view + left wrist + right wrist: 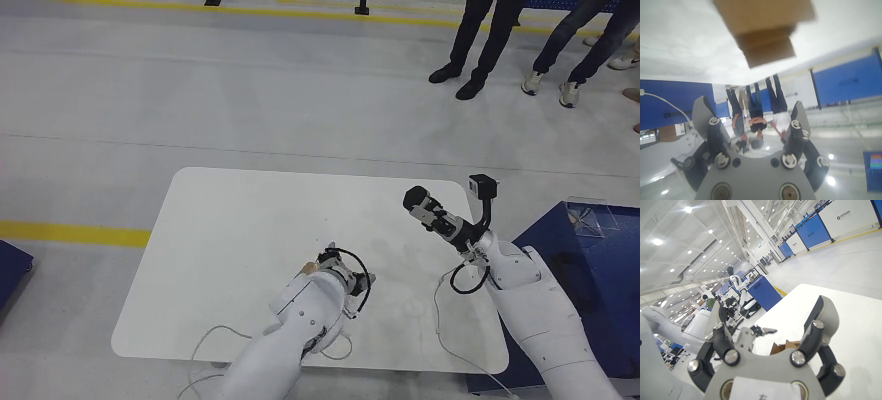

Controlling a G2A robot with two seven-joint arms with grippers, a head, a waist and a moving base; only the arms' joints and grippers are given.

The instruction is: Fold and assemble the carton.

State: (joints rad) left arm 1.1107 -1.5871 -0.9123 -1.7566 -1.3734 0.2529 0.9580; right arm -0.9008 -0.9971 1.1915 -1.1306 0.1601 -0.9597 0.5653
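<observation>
**Cardboard carton before folding**

Brown carton lies on the white desk, near the left tool, whose fingers stand spread and empty, probably lined up to take a flap. Right tool, likewise spread, hangs raised alongside, apparently leaving working room.

Bright, even light from ceiling lamps — faint shadows on the white table, wrist views bowed at edges.

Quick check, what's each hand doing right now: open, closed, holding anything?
Left hand: open, holding nothing.
Right hand: open, holding nothing.
</observation>
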